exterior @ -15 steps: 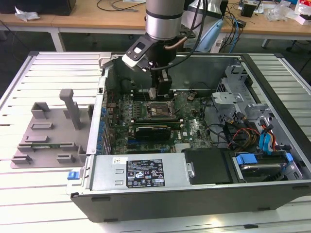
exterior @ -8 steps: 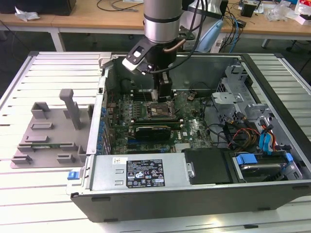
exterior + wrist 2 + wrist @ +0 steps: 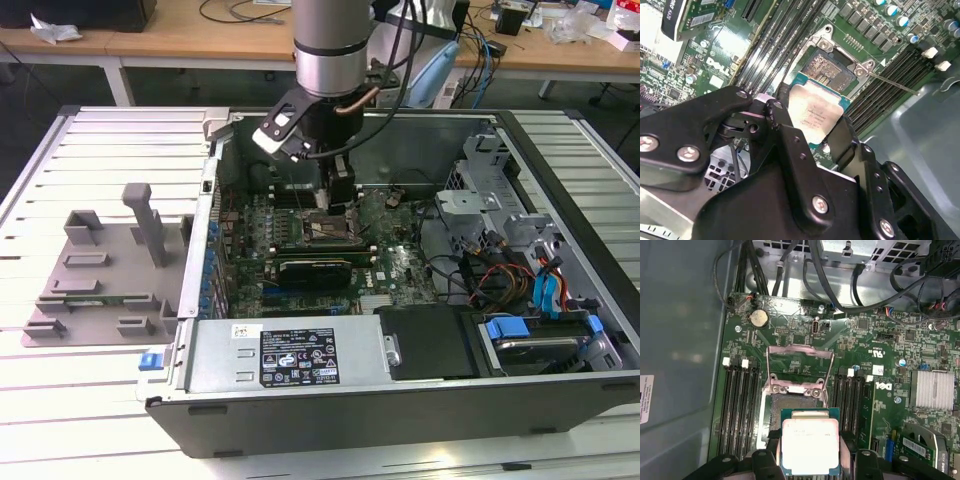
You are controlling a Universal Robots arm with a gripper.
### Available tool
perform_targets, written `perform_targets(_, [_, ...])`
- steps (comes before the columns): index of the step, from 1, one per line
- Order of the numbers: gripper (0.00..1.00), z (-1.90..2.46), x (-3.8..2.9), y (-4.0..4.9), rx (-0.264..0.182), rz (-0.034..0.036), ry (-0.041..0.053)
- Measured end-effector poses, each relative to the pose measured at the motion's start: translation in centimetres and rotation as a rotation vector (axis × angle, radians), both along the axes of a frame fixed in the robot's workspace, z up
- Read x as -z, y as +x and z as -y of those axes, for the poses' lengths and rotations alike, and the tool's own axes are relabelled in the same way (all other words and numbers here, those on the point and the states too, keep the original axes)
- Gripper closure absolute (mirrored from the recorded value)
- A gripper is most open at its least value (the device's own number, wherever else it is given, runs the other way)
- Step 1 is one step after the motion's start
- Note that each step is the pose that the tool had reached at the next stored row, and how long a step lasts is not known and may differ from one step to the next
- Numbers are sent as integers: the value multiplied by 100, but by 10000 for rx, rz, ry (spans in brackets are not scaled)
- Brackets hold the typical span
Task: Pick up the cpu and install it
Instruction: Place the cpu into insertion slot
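Observation:
The cpu [image 3: 810, 442], a thin square chip with a silver-grey metal top and a green edge, sits between my gripper's [image 3: 810, 452] two black fingers, which are shut on its opposite sides. It hangs just above the motherboard, partly over the open socket [image 3: 790, 407], whose metal load plate [image 3: 800, 365] stands raised. In the second wrist view the cpu [image 3: 816, 112] is held by the gripper [image 3: 811, 127] beside the bare socket [image 3: 827, 67]. In the exterior view the gripper [image 3: 335, 195] reaches down into the open computer case above the socket [image 3: 328, 232].
Memory slots [image 3: 737, 410] flank the socket on both sides. A graphics card [image 3: 315, 268] lies close in front of it. Cables and drive bays [image 3: 540, 300] crowd the exterior view's right. A grey plastic fixture tray [image 3: 100, 270] sits outside the case wall [image 3: 200, 260] on the exterior view's left.

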State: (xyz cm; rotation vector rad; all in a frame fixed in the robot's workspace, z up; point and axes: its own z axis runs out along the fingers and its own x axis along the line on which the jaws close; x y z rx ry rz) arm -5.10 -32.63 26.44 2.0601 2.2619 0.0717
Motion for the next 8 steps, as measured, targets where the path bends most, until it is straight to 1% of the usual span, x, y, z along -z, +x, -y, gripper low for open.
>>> perform_targets(1, [45,0,12,0,14,26,0])
perform_targets(2, [45,0,34,1,60,32,1])
perform_targets(4, [45,0,86,0,508,32,0])
perform_targets(8, [45,0,149,0,528,32,0])
